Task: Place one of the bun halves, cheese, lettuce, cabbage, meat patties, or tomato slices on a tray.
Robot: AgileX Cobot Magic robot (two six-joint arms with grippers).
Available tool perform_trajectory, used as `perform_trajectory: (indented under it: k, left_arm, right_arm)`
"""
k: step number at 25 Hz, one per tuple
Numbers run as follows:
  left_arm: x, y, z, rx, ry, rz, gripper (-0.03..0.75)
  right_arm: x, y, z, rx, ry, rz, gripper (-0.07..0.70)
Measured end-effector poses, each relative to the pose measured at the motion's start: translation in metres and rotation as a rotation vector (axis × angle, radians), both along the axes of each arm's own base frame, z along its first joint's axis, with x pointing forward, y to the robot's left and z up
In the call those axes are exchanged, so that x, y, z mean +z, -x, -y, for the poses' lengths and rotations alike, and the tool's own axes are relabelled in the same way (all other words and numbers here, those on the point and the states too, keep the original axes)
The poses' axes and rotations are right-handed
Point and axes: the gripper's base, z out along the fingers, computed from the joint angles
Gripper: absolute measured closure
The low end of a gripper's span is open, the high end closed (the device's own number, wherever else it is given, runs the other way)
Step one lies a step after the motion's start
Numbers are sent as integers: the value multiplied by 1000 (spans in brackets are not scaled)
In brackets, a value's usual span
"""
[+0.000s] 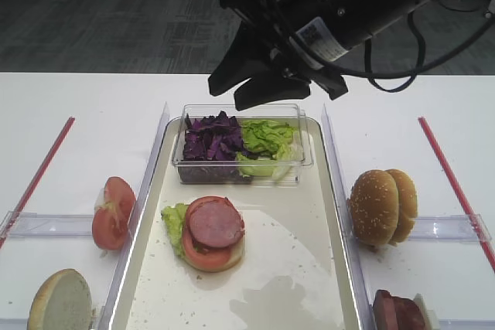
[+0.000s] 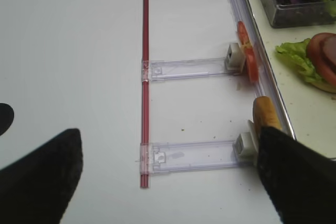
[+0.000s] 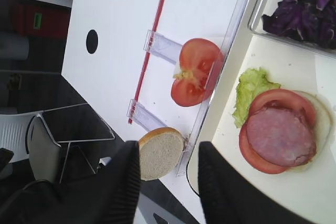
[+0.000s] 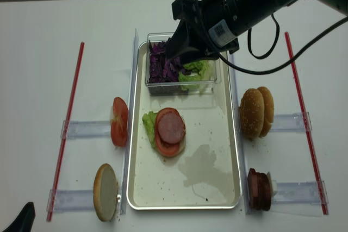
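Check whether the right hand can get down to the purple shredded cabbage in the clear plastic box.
Probably yes: the right hand hangs open above the purple shredded cabbage, and the clear plastic box has no lid.

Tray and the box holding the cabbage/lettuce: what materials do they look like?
The tray looks like metal with a cream-white, semi-glossy floor: its raised rim shines and the floor shows soft reflections; a coating can't be confirmed. The box looks like clear rigid plastic: the purple cabbage and green lettuce show through its walls.
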Motion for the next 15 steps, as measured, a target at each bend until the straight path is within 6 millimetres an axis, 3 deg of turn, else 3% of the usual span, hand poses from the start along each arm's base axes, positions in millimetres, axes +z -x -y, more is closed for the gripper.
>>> perform_trajectory:
  k: [4, 15]
  left_arm:
    - [0, 0, 0, 0, 0, 0, 97]
    - [0, 0, 0, 0, 0, 0, 97]
  right_arm:
    - [-6, 0, 5, -2, 85, -6, 321]
    - [-31, -4, 40, -47, 561, 14, 319]
